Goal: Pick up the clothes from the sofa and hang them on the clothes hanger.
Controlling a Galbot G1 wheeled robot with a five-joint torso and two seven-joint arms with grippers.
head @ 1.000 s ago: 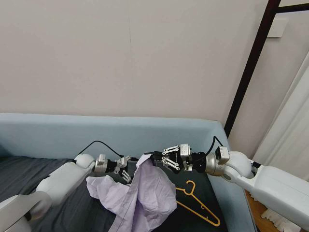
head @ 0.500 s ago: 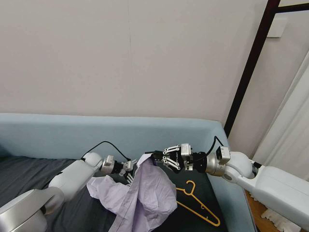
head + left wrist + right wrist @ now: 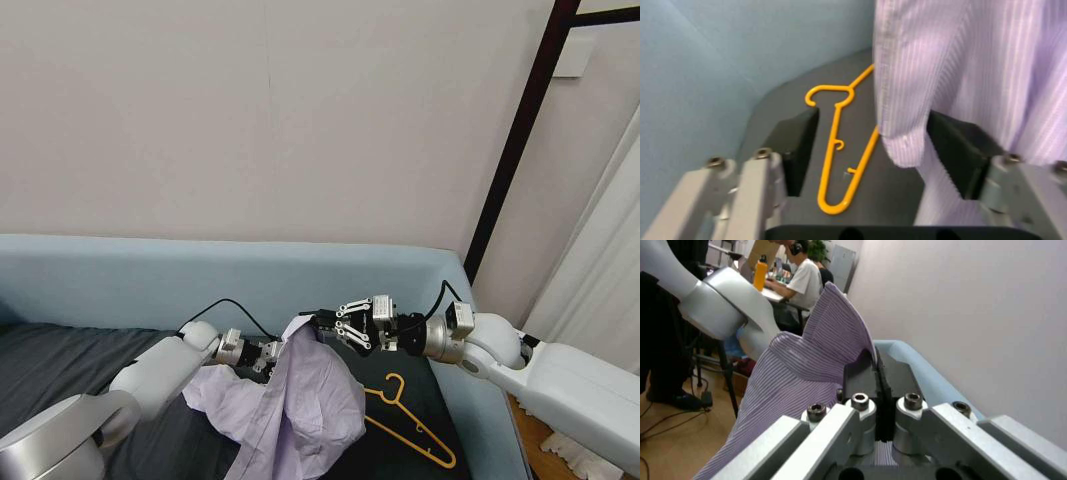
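Left gripper point(image 3: 268, 357) has advanced; shirt point(image 3: 312, 400) edge hangs between its spread jaws.

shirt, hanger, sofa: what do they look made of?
Shirt: thin woven cloth, lilac pinstripe, matte; it drapes and folds from the right gripper. Hanger: probably plastic or coated wire, glossy yellow, thin rod. Sofa: pale blue matte upholstery, likely fabric; weave not resolvable.

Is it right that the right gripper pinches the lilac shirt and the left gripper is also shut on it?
Not quite: the left gripper is open, the shirt edge hanging between its fingers, per the left wrist view. The right gripper does pinch it.
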